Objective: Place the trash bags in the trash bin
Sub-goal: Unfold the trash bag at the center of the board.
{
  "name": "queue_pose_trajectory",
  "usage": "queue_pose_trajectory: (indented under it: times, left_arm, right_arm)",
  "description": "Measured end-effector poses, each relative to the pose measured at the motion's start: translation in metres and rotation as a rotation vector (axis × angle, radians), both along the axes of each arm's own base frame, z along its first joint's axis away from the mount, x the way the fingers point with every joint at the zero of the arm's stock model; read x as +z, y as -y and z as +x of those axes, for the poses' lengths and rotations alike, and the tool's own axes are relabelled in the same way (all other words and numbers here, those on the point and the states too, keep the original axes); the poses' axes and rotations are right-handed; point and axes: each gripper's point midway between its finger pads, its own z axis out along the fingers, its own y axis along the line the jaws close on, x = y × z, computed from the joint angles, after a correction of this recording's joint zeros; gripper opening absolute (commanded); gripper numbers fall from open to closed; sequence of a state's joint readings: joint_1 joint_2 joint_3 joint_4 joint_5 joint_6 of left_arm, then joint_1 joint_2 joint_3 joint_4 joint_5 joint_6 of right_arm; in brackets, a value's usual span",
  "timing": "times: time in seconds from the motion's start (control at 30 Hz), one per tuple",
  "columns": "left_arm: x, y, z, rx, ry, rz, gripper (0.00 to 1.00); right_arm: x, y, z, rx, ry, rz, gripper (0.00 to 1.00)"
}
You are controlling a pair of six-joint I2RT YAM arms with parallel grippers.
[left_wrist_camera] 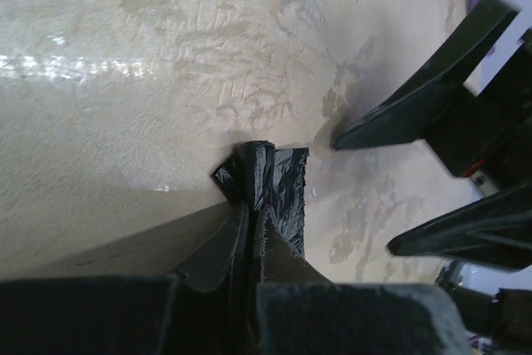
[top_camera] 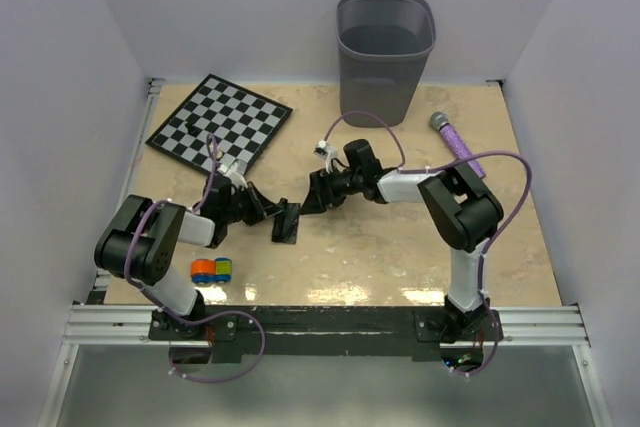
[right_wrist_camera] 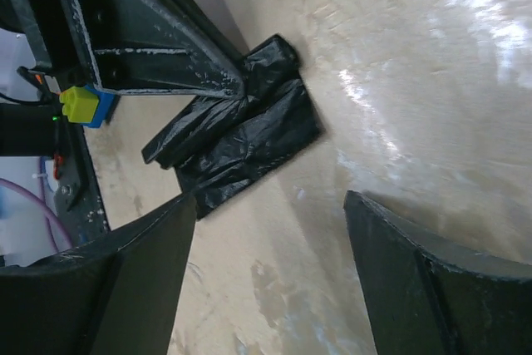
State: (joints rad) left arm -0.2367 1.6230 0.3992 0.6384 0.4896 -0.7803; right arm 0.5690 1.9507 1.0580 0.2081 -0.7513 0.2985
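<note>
Left wrist: left gripper (left_wrist_camera: 252, 199) pinches the folded trash bag (left_wrist_camera: 284, 182); right gripper (left_wrist_camera: 364, 193) spread wide beside it

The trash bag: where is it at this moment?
Top view: the trash bag lies near the middle of the table, one end pinched by the left gripper, the open right gripper close on its right.
</note>
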Motion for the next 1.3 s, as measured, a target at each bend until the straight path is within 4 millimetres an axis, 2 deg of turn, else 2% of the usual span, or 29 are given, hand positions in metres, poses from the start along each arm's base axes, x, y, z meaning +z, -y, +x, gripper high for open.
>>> queue_pose_trajectory:
  times: [0.07, 0.27, 0.43, 0.53, 0.67, 0.77, 0.83, 0.97, 1.03, 1.13, 1.17, 1.27, 1.3]
  left_arm:
    - [0.002, -0.003, 0.0, 0.035, -0.018, -0.038, 0.0]
    - [0.01, -0.006, 0.001, 0.083, -0.032, -0.117, 0.0]
    - [0.023, -0.002, -0.002, 0.069, -0.02, -0.165, 0.0]
    - [0.042, 0.0, -0.005, 0.054, 0.019, -0.207, 0.0]
    - [0.062, 0.002, -0.012, 0.029, 0.072, -0.231, 0.0]
    - [0.067, 0.003, -0.017, 0.018, 0.08, -0.243, 0.0]
    - [0.069, 0.003, -0.018, 0.011, 0.079, -0.249, 0.0]
    - [0.067, 0.003, -0.018, 0.012, 0.073, -0.254, 0.0]
    - [0.061, 0.004, -0.017, 0.015, 0.058, -0.255, 0.0]
    - [0.048, 0.004, -0.013, 0.021, 0.019, -0.248, 0.0]
    - [0.044, 0.005, -0.01, 0.023, 0.008, -0.246, 0.0]
    - [0.042, 0.006, -0.004, 0.025, 0.009, -0.245, 0.0]
    - [0.042, 0.006, -0.002, 0.026, 0.012, -0.244, 0.06]
  right_arm:
    - [-0.006, -0.011, -0.009, 0.014, -0.034, 0.011, 0.76]
    - [-0.006, -0.037, -0.02, 0.023, -0.068, 0.049, 0.75]
    - [-0.005, -0.046, -0.015, 0.009, -0.088, 0.072, 0.8]
    - [-0.003, -0.049, -0.014, 0.008, -0.097, 0.091, 0.84]
    - [0.0, -0.053, -0.018, 0.045, -0.126, 0.139, 0.89]
    - [0.003, -0.055, -0.024, 0.082, -0.155, 0.176, 0.88]
    - [0.005, -0.057, -0.028, 0.105, -0.18, 0.205, 0.78]
    - [0.01, -0.061, -0.039, 0.159, -0.24, 0.272, 0.46]
    - [0.013, -0.061, -0.044, 0.19, -0.265, 0.292, 0.33]
    - [0.015, -0.059, -0.05, 0.226, -0.272, 0.301, 0.06]
    - [0.015, -0.059, -0.051, 0.233, -0.271, 0.3, 0.0]
    - [0.011, -0.056, -0.053, 0.233, -0.265, 0.278, 0.0]
    - [0.009, -0.054, -0.052, 0.228, -0.261, 0.266, 0.0]
